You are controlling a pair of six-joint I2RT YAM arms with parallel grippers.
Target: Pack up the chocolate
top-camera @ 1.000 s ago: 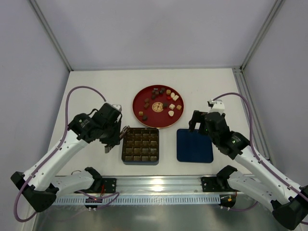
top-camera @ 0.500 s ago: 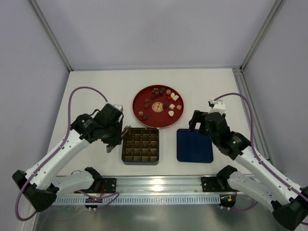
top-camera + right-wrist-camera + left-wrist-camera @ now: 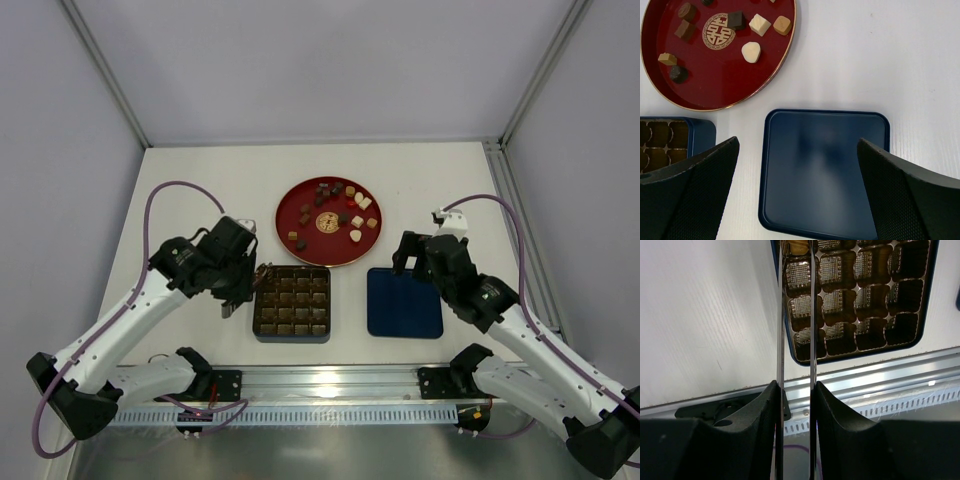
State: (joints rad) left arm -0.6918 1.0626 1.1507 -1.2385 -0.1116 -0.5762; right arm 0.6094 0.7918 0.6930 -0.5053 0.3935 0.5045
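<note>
Right wrist: chocolate [image 3: 751, 51] on red plate [image 3: 715, 80].

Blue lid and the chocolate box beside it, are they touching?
Apart. The right wrist view shows a strip of bare white table between the blue lid and the box.
</note>
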